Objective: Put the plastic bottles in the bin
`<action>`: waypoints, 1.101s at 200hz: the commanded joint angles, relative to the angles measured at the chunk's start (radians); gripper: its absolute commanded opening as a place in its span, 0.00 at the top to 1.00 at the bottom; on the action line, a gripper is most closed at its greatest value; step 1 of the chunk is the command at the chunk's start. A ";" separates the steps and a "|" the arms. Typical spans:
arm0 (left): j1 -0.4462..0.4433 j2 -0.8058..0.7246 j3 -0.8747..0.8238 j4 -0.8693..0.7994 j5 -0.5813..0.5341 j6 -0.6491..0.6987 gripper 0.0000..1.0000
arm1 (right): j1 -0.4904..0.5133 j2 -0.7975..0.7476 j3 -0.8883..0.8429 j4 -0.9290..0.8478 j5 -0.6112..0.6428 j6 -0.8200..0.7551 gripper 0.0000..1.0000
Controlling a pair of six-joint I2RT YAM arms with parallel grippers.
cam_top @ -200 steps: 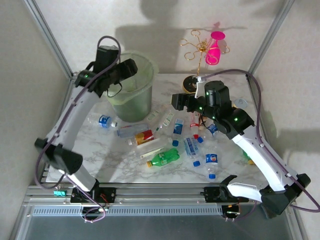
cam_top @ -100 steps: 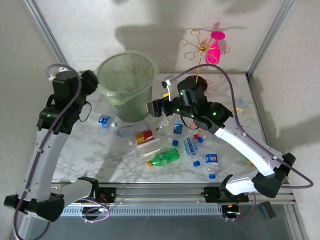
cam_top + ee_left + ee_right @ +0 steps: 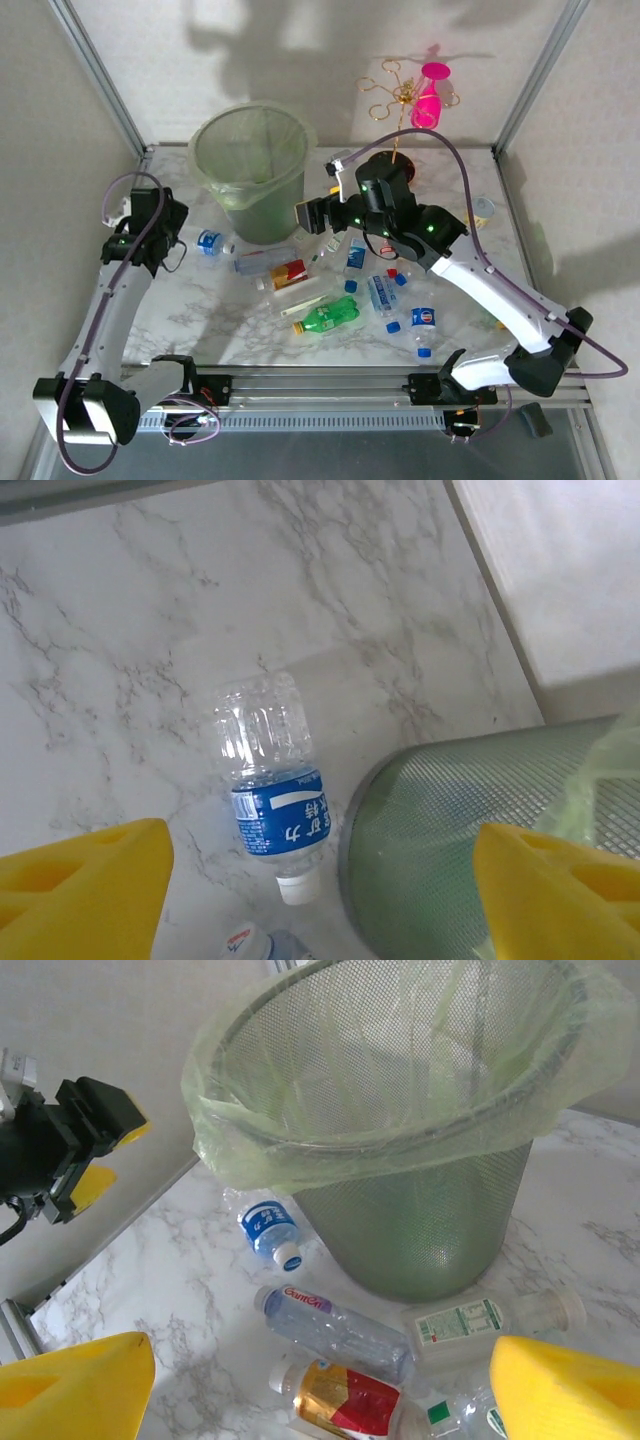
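Marble counter [image 3: 190, 320], pale walls [image 3: 60, 150]; left hand [image 3: 163, 222] near left edge, right hand [image 3: 308, 215] mid-counter facing the bin [image 3: 420, 1210], both spread wide, holding nothing.

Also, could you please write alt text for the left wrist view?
A small clear plastic bottle with a blue label and white cap lies on its side on the white marbled table, cap end beside the base of the round pale-green mesh bin. The left gripper holds nothing, its yellow fingertips wide apart at the bottom corners.
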 commanded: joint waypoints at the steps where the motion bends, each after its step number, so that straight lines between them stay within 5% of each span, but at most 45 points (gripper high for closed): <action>1: 0.019 0.060 -0.091 0.108 0.098 -0.019 0.21 | 0.007 -0.051 -0.012 -0.022 0.025 -0.017 0.13; 91: 0.059 0.374 -0.035 0.191 0.142 0.104 0.05 | 0.007 -0.141 -0.082 -0.070 0.057 0.011 0.13; 142: 0.064 0.491 0.008 0.259 0.227 0.118 0.05 | 0.007 -0.180 -0.119 -0.086 0.095 0.025 0.13; 220: 0.090 0.633 -0.018 0.254 0.191 0.057 0.09 | 0.007 -0.178 -0.121 -0.103 0.119 0.038 0.13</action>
